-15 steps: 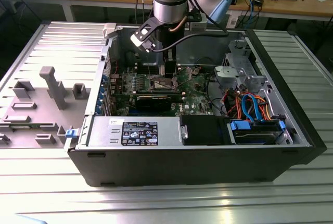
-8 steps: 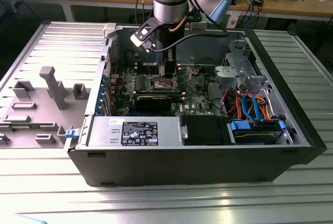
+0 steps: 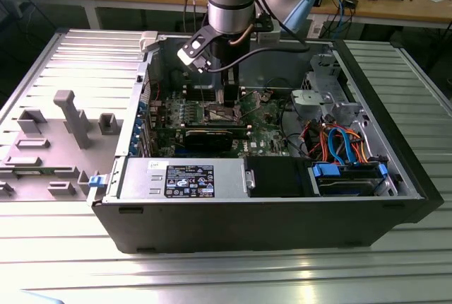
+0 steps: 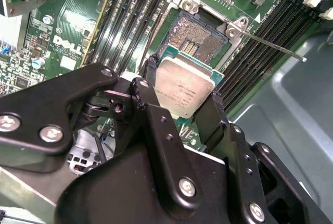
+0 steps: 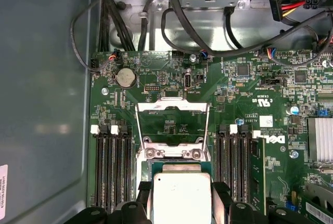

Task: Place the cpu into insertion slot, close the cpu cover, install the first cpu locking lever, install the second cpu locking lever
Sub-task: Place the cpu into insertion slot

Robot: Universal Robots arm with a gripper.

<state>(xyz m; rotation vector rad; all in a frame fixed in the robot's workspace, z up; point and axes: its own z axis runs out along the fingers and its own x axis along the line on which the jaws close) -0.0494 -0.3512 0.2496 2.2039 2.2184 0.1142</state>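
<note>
The black fingers and their bolted linkage are seen closest in the second wrist view. They are clamped on two opposite edges of the cpu, which is held with its silver-grey top up. The chip is carried just above the insertion slot and is not seated: the slot's field of pins is left bare beyond it, inside a silvery rim. A thin locking lever is seen standing free from one corner of the slot, reaching out over the long black memory slots. The same grip is shown in the first wrist view, with a finger at each side of the chip. There the cpu cover is found swung open beyond the chip, and the green motherboard is visible through its cut-out middle. Memory slots are ranged along both sides of the socket, and a round coin cell is set farther off on the board. In the exterior view the arm is lowered into an open computer case, which is laid on its side on a ribbed metal worktop. The arm's end is placed over the middle of the board. A grey plastic fixture is laid on the worktop at the exterior view's left of the case, and blue and orange cables are bundled inside the case toward the exterior view's right.
</note>
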